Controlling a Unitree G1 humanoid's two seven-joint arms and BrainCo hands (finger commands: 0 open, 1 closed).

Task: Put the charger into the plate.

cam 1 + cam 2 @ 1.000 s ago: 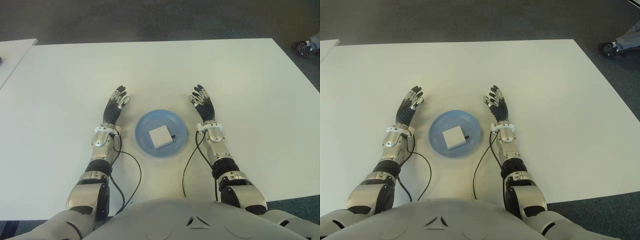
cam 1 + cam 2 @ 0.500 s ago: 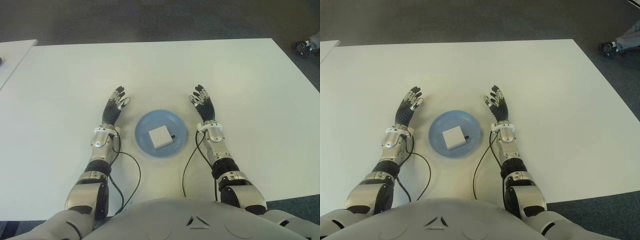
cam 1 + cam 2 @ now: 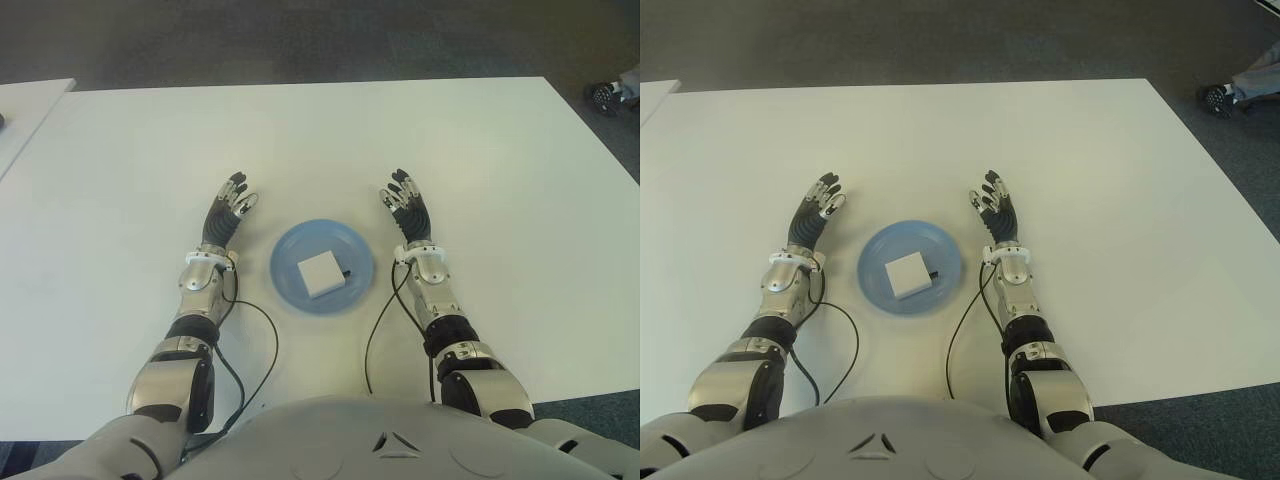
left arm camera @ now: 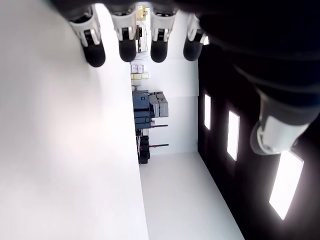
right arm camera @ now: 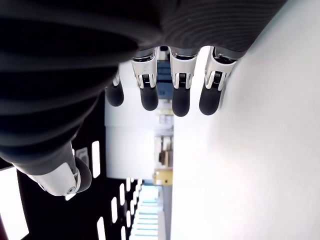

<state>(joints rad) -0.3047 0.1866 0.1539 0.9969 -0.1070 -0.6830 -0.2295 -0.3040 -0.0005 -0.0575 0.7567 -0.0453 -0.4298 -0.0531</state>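
A white square charger [image 3: 320, 273] lies in the middle of a round blue plate [image 3: 292, 252] on the white table [image 3: 320, 140], a short black stub at its right edge. My left hand [image 3: 226, 210] shows left of the plate with its fingers stretched out and nothing in them. To the right of the plate is my right hand [image 3: 404, 203], fingers also straight and empty. The wrist views show straight fingertips [image 4: 126, 50] [image 5: 180, 106], the bare table and the room beyond.
Black cables [image 3: 255, 345] run from both wrists back across the table toward my body. A second white table [image 3: 25, 110] edges in at the far left. A person's shoe [image 3: 610, 93] shows on the floor beyond the far right corner.
My left hand has drifted slightly left, away from the plate. The right hand, charger and plate have stayed put.
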